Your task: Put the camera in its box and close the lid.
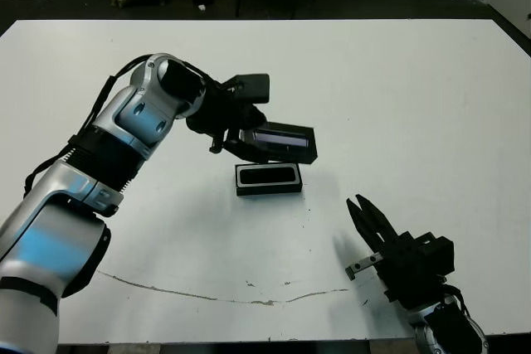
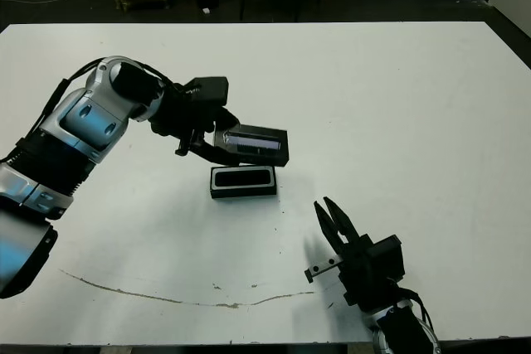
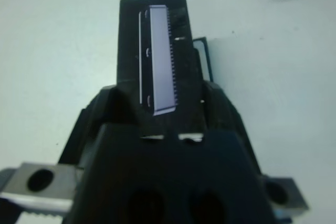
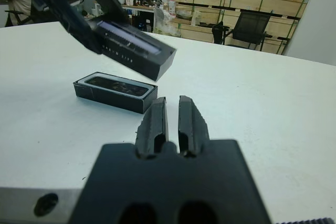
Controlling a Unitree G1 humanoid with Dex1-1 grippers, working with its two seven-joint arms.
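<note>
The left pincer grips the black rectangular lid with the glossy grey-lavender strip by 1 end, its 2 black fingers closed on the lid's sides. The lid hangs tilted in the air, just above and behind the shallow black box with the white inner lining, not touching it. The box lies flat on the white table near the middle, and the slim black camera lies inside it, dark against the white rim. The right pincer sits low near the table's front edge, well apart from the box, its 2 fingers drawn narrow with only a thin gap between them, holding nothing.
</note>
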